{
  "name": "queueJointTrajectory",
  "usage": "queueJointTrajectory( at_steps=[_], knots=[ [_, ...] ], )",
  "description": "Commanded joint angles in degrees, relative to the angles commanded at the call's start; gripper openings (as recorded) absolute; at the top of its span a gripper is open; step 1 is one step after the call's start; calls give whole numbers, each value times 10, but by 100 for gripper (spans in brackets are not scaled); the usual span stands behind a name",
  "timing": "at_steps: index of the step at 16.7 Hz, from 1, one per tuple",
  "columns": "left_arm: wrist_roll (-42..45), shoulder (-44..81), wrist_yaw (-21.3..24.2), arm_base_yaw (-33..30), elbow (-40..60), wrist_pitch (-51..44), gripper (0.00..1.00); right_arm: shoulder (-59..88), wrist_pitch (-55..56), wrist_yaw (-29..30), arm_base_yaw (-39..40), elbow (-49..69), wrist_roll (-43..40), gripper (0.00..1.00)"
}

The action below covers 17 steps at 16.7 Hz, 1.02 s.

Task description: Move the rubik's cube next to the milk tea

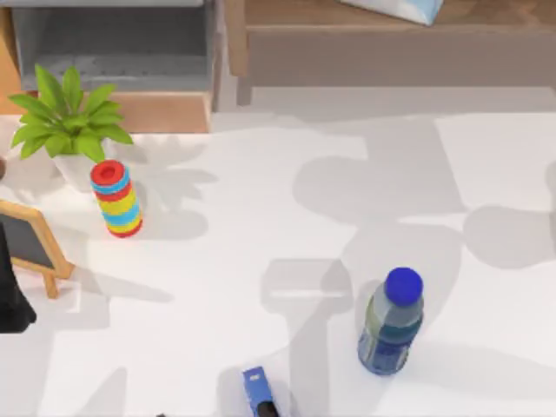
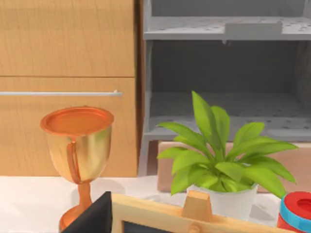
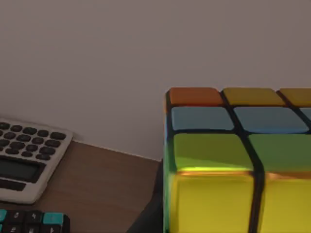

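Observation:
The rubik's cube (image 3: 233,165) sits very close in the right wrist view, with yellow, green, blue and orange squares and dark grid lines. It hangs in the air in front of a plain wall, and a dark finger (image 3: 147,222) of my right gripper shows at its lower edge. The milk tea (image 1: 391,326), a pale bottle with a bright blue cap, stands upright on the white table at the right front of the top view. My left arm (image 1: 10,295) is parked at the table's left edge.
A striped red, yellow and blue cylinder (image 1: 116,198), a potted plant (image 1: 65,122) and a small chalkboard (image 1: 30,248) stand at the left. A copper trophy (image 2: 77,145) stands near them. A small blue and black object (image 1: 256,389) lies at the front edge. A calculator (image 3: 26,158) rests on a wooden ledge.

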Motion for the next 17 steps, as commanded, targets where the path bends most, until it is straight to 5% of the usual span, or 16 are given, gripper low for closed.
queueJointTrajectory(
  at_steps=[11,17],
  knots=[
    [0,0,0,0,0,0,100,-21,-342,35,86,87,19,0],
    [0,0,0,0,0,0,100,-39,-640,91,166,121,123,0]
  ],
)
